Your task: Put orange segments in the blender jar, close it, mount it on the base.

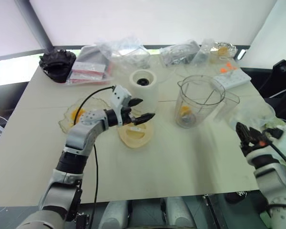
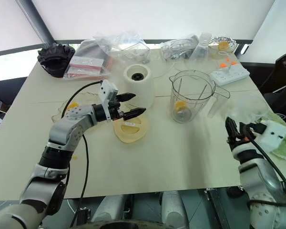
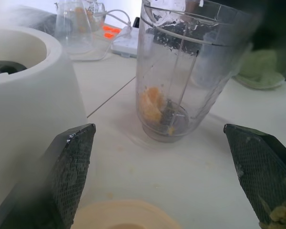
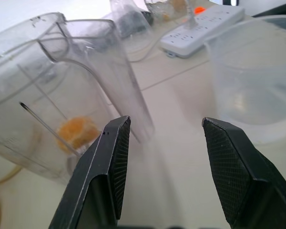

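Note:
The blender jar [image 1: 200, 100] stands upright and uncovered on the table, right of centre, with one orange segment [image 1: 185, 111] at its bottom beside the blade hub. More orange segments [image 1: 76, 113] lie in a shallow glass bowl [image 1: 66, 121] on the left. The white base [image 1: 144, 88] stands left of the jar. My left gripper [image 1: 145, 109] is open and empty. It hovers in front of the base, above a cream-yellow lid [image 1: 136, 133], and points toward the jar. My right gripper [image 4: 164, 157] is open and empty, near the table's right edge, and faces the jar's handle [image 4: 128, 95].
A clear plastic cup [image 4: 252, 90] stands right of the jar, close to my right gripper. A white power strip [image 1: 233, 76] lies behind it. Plastic bags [image 1: 119, 55], a foil dish [image 1: 221, 49] and a black object [image 1: 57, 62] line the far edge.

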Robot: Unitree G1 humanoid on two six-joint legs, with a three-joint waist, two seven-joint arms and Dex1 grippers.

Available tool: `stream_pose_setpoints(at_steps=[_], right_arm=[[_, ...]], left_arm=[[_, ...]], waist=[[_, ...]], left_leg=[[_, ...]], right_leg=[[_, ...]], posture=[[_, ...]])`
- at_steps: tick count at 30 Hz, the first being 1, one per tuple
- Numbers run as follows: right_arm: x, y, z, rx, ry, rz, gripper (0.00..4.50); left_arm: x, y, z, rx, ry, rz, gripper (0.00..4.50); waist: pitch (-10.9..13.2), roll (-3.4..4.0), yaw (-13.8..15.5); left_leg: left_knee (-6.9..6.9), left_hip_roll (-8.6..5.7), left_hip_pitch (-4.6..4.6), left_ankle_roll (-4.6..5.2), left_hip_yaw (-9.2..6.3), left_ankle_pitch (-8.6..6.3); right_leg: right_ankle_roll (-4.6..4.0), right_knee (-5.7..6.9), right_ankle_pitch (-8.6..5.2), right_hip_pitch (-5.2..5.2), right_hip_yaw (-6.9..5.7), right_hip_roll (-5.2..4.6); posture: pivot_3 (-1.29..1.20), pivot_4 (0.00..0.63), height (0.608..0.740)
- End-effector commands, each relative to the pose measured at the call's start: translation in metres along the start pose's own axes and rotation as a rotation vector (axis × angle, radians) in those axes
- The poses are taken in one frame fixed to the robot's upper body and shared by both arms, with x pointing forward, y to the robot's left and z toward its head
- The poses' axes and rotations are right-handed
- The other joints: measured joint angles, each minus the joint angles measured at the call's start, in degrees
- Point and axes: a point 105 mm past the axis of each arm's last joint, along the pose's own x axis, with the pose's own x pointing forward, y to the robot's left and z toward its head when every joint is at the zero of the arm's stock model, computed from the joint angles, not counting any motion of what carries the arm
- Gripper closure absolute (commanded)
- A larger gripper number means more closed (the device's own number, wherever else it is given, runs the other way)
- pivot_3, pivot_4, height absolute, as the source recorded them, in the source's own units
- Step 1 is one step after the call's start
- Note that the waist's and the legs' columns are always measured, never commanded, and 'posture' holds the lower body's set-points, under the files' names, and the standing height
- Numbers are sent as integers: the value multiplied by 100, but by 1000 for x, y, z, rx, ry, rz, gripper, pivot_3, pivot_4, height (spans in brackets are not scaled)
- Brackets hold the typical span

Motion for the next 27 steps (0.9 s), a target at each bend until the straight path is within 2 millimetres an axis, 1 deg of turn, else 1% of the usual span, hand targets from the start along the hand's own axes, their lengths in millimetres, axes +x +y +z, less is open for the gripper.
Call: stream_pose_setpoints(at_steps=[1,5,7,10,12,13,15,27], right_arm=[[10,7,4,-48,-17,10,2059],[20,16,-4,-80,-8,31,2059],[22,18,-7,-96,-3,37,2059],[23,25,-11,-134,5,70,2059],[26,30,-13,-157,5,85,1486],[28,31,-13,-170,1,85,1118],[30,31,-12,-182,-5,84,170],[49,27,-2,-222,-59,40,170]], left_arm=[[3,-2,12,46,-30,-22,0],[0,-4,12,48,-29,-22,0],[-2,-3,12,48,-29,-14,0],[-5,-1,11,45,-29,2,0],[-7,-2,11,45,-29,8,0],[-7,-3,11,45,-29,10,0],[-8,-3,11,44,-29,14,0],[-9,-5,10,41,-25,17,0]], waist=[[0,0,-4],[0,0,-6],[0,0,-7],[0,0,-8],[0,0,-12],[0,0,-15],[0,0,-12],[0,0,-19]], left_leg=[[-1,1,0,0,-1,0],[-6,-2,1,0,-1,0],[-7,-2,1,0,-1,0],[-7,-1,1,0,-1,0],[-7,-1,1,0,-2,0],[-7,0,1,0,-1,0],[-6,0,1,0,-1,0],[-7,-3,1,0,0,0]], right_leg=[[0,0,0,0,-1,2],[1,3,0,-4,-3,7],[17,5,9,-5,-3,7],[18,4,10,-6,-3,7],[18,5,10,-6,-3,7],[18,5,10,-6,-3,7],[17,5,10,-6,-3,7],[18,6,11,-7,-3,8]], posture=[[0,150,740],[0,150,740],[0,150,740],[0,150,740],[0,150,740],[0,150,740],[0,150,740],[0,150,740]])
